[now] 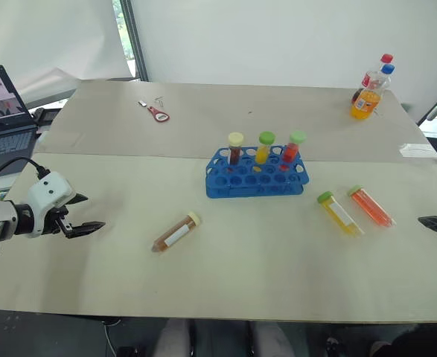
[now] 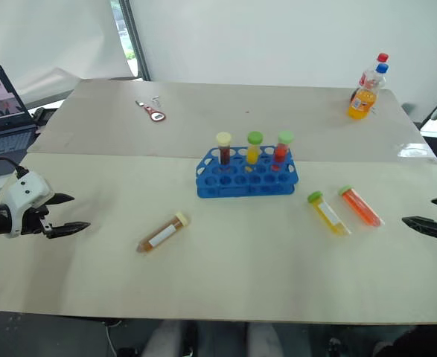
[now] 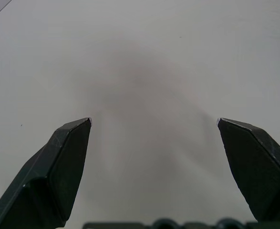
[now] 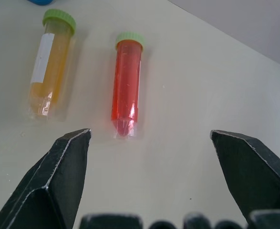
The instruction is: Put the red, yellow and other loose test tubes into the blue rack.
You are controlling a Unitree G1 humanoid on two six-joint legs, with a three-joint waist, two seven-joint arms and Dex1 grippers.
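- Right gripper [image 4: 150, 134] gaping wide, holding nothing, hovering just short of the red tube [image 4: 126, 88] lying beside the yellow tube [image 4: 51, 63].
- Left gripper [image 1: 83, 212] likewise spread and empty, well apart from the brown tube [image 1: 176, 232].
- Judging by this: opening step, calling for closing on the red tube.
- Blue rack [image 1: 255, 176] standing mid-table, already carrying three capped tubes upright.
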